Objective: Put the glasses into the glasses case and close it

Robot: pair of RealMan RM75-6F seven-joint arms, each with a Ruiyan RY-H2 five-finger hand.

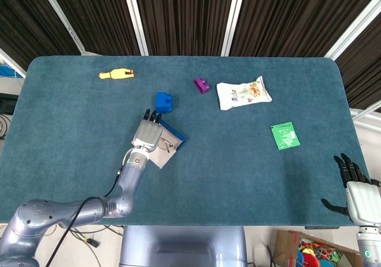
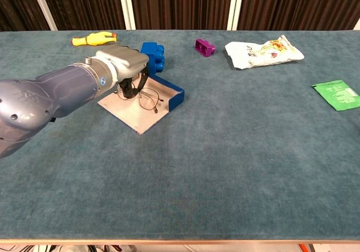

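Observation:
The glasses case (image 2: 172, 93) lies open on the table's left half, a blue tray with a beige flap (image 2: 134, 115) spread toward me. My left hand (image 2: 124, 65) hovers over the case's back left and pinches the thin wire-framed glasses (image 2: 149, 99), which hang over the beige inner surface close to the blue wall. From the head view the left hand (image 1: 149, 135) covers the left part of the case (image 1: 177, 136), and the glasses (image 1: 166, 143) show just right of it. My right hand (image 1: 355, 187) is off the table's near right corner, fingers spread and holding nothing.
A blue brick (image 2: 152, 57) stands right behind the case. A yellow toy (image 2: 93, 38) lies far left; a purple brick (image 2: 205, 46) and a white snack bag (image 2: 262, 52) lie at the back. A green packet (image 2: 337, 94) is at the right.

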